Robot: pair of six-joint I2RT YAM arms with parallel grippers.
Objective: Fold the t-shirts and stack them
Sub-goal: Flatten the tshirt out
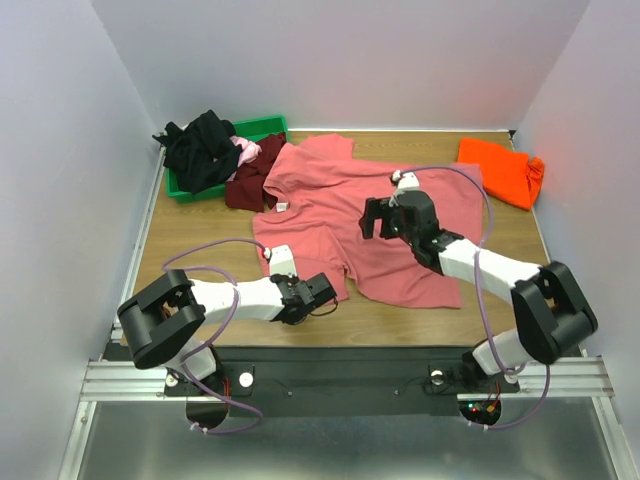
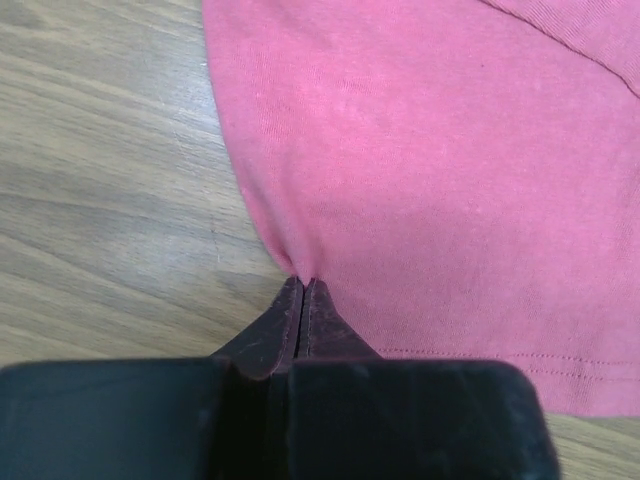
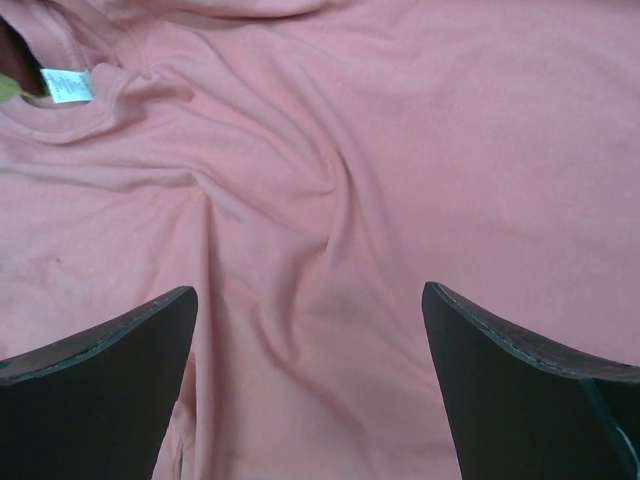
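Wooden desk (image 1: 200,250) inside white walls, and a salmon shirt (image 1: 330,200) is spread flat across the middle, collar toward the far left and hem toward the right. Its white label (image 3: 67,85) shows at the neck. Left arm (image 1: 240,295) reaches low along the desk to the near-left side of that shirt. On the left wrist view the left jaws are pressed together right at the cloth's side edge, just above a stitched corner, and the fabric puckers into their tips, so it looks like a pinch of the salmon shirt is clamped there. Right arm (image 1: 480,262) stretches in over the shirt's middle with the right jaws spread wide apart, wrinkled fabric showing between them. They are above the cloth, not touching it. Far right, an orange shirt (image 1: 500,170) lies bunched near the corner. Far left, a black shirt (image 1: 200,148) and a light pink shirt (image 1: 247,150) are heaped in the green bin (image 1: 260,127). A maroon shirt (image 1: 250,185) spills onto the desk, touching the salmon sleeve.
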